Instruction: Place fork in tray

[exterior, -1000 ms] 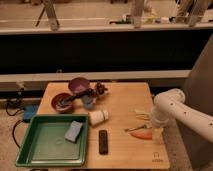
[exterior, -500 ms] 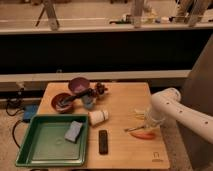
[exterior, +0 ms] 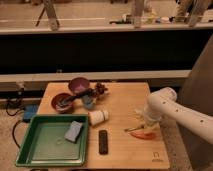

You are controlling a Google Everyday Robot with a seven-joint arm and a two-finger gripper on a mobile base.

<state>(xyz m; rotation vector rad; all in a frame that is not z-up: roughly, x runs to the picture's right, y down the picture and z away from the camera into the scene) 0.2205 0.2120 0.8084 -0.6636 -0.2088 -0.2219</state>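
The green tray (exterior: 26, 145) sits at the table's front left with a blue-grey sponge (exterior: 73, 131) in it. My gripper (exterior: 146, 120) hangs from the white arm (exterior: 175, 107) at the table's right side, far from the tray. It is low over the orange carrot-like piece (exterior: 144, 134) and the yellowish flat piece (exterior: 132, 129). A small pale sliver (exterior: 136, 114) shows at the gripper's left edge. The fork lies in plain view just behind the orange piece.
A black bar (exterior: 103, 141) lies right of the tray. A white cup (exterior: 98, 116) lies on its side near the middle. A purple bowl (exterior: 79, 85), a dark red bowl (exterior: 64, 101) and a small blue cup (exterior: 88, 102) stand at the back left.
My arm has shifted slightly left, keeping the gripper low over the pieces at the right. The tray, bar, cup and bowls have not moved.
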